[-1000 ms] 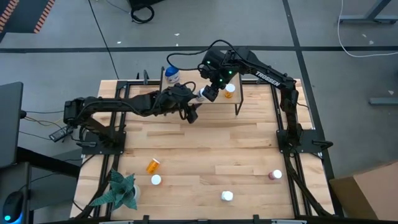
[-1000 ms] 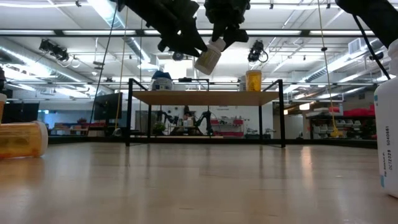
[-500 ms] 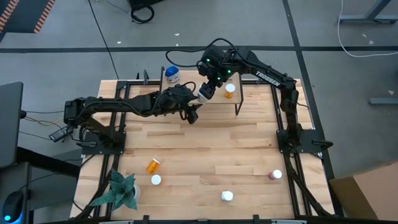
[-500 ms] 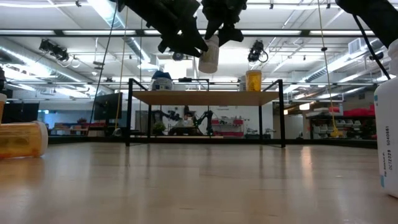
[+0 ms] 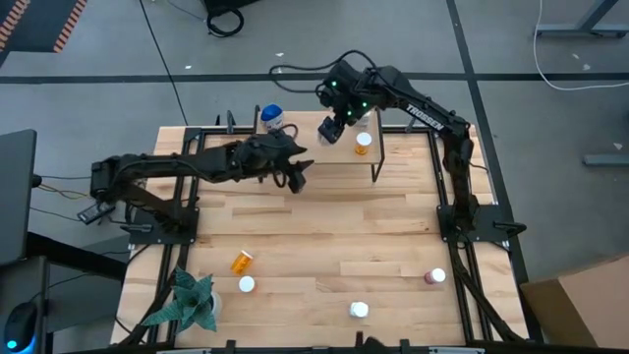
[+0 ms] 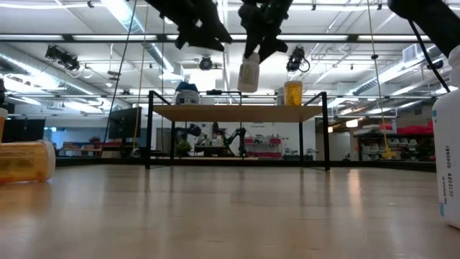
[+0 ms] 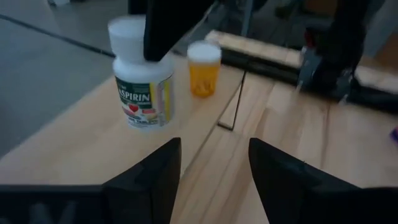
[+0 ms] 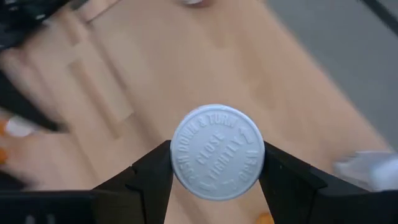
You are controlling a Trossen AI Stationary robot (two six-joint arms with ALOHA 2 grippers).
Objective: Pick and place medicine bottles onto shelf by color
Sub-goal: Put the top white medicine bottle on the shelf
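1. White aspirin bottle (image 6: 249, 73): you have it gripped by the cap in the right gripper (image 5: 332, 126), hanging upright above the shelf (image 6: 237, 113), clear of the board. Its label reads "ASPIRIN" in the left wrist view (image 7: 143, 90); the cap (image 8: 217, 151) reads "PUSH DOWN & TURN" and "CLOSE TIGHTLY".
2. Shelf contents: a blue-lidded bottle (image 5: 272, 118) stands at the end nearer the left arm, and an orange bottle (image 5: 364, 144) with a white cap at the other end. The held bottle hangs between them.
3. Tabletop (image 5: 324, 236), near edge: an orange bottle lying on its side (image 5: 241, 262), a white-capped bottle (image 5: 247, 284) just beside it, a white bottle (image 5: 359, 310) near the middle, and a dark red bottle (image 5: 434, 277) on the right arm's side. A green plant (image 5: 190, 300) sits at the corner.
4. Right arm: reaches over the shelf from its base, fingers (image 8: 149, 174) clamped on either side of the cap.
5. Left gripper (image 5: 295, 169): stretched out in front of the shelf, fingers (image 7: 155, 177) parted and holding nothing.
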